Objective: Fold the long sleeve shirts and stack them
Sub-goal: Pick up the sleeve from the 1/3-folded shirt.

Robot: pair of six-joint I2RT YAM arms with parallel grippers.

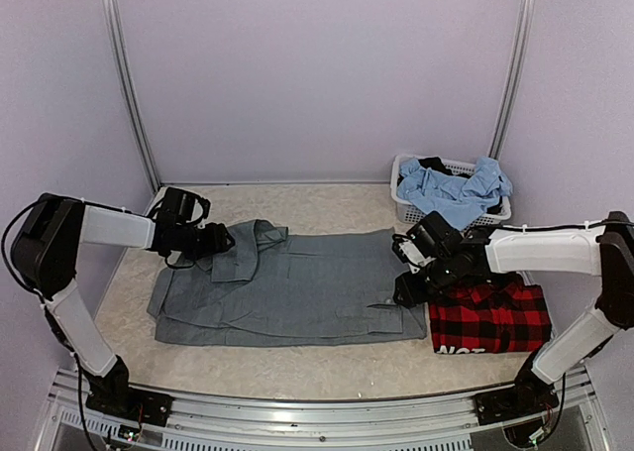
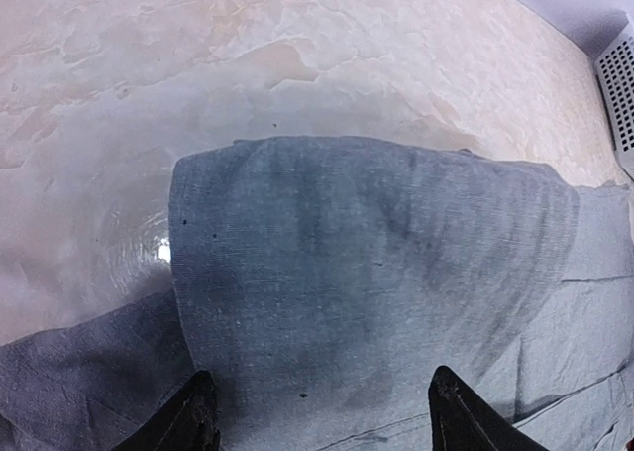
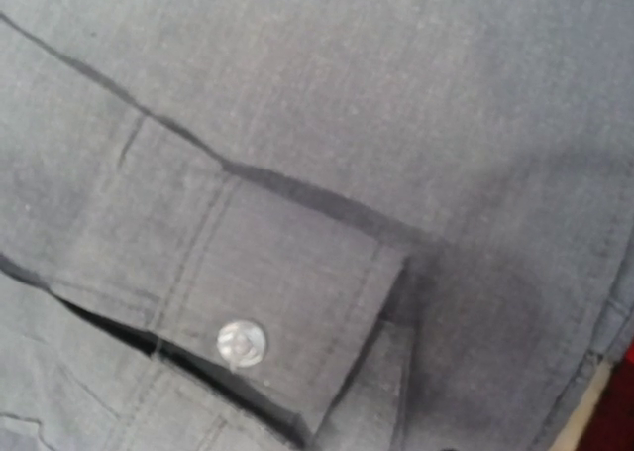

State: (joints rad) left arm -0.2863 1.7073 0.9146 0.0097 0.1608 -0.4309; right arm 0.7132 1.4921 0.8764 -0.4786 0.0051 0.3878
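Far right blocked by basket (image 1: pixel 408 211); bare table (image 1: pixel 327 208) behind grey shirt (image 1: pixel 297 292).

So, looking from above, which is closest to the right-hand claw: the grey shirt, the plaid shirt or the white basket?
1. Grey shirt: the right gripper is at its right edge.
2. Plaid shirt: just beside the gripper, on its right.
3. White basket: farthest, further back.

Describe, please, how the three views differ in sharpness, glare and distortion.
Top external view: sharp and evenly lit, with only soft shadows around the grey shirt. Left wrist view: wide-angle bending at the edges, a small bright glare spot on the table beside the fabric. Right wrist view: very close and soft, the cuff button slightly blurred, a dim shadow beside it.
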